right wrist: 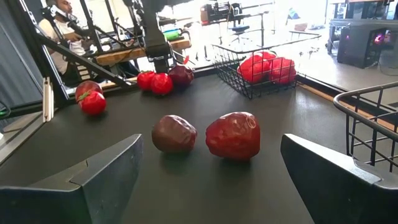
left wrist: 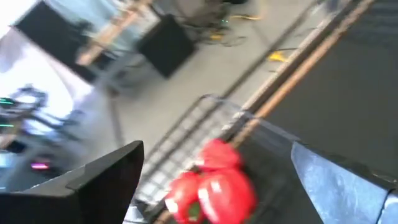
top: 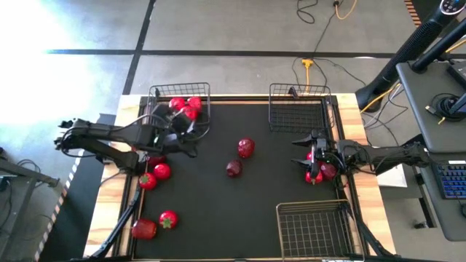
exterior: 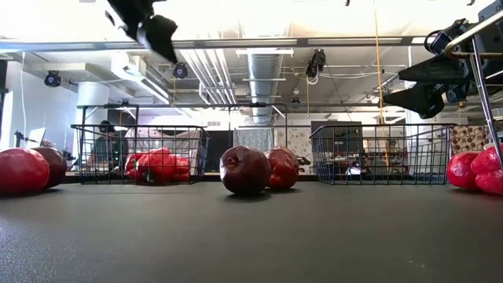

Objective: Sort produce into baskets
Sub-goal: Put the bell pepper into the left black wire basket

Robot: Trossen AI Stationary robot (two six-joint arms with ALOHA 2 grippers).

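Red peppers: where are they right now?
High view: the red peppers sit in the far-left basket, just past the open left gripper; the other two baskets look empty.

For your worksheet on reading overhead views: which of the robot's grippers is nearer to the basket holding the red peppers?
Left. The left gripper hangs open by the near rim of that basket; the right gripper waits open across the mat.

Surface and its load
We note a black-matted surface (top: 218, 211) carrying three wire baskets (top: 306, 218) and loose red produce (top: 246, 148): mid-mat pair, left-edge cluster, right-edge cluster.
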